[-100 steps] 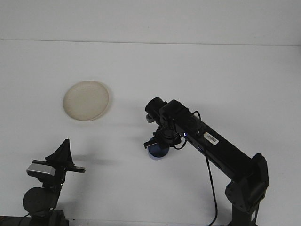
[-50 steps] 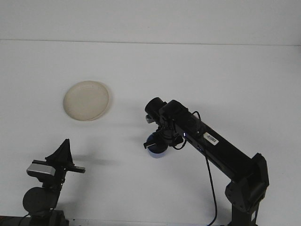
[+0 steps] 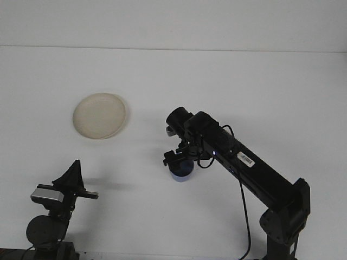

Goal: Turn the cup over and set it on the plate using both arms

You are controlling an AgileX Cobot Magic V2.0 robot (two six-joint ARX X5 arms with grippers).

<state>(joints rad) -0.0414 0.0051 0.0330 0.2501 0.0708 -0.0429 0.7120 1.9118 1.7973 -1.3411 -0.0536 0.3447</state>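
A small blue cup point(image 3: 182, 170) stands on the white table near the middle, partly hidden under my right gripper point(image 3: 181, 162). That gripper points down from above, its dark fingers opening at the cup's upper part. A round cream plate point(image 3: 100, 115) lies flat on the table to the upper left, well apart from the cup. At the bottom left my left gripper point(image 3: 76, 162) points upward, shut and holding nothing.
The right arm point(image 3: 255, 168) stretches diagonally from its base at the bottom right, with a cable point(image 3: 243, 211) hanging beside it. The left arm's base point(image 3: 46, 230) stands at the bottom left corner. The table's far edge runs across the top.
The right gripper has shifted slightly up and left and is letting go of the blue cup. The left arm and the plate have stayed still.
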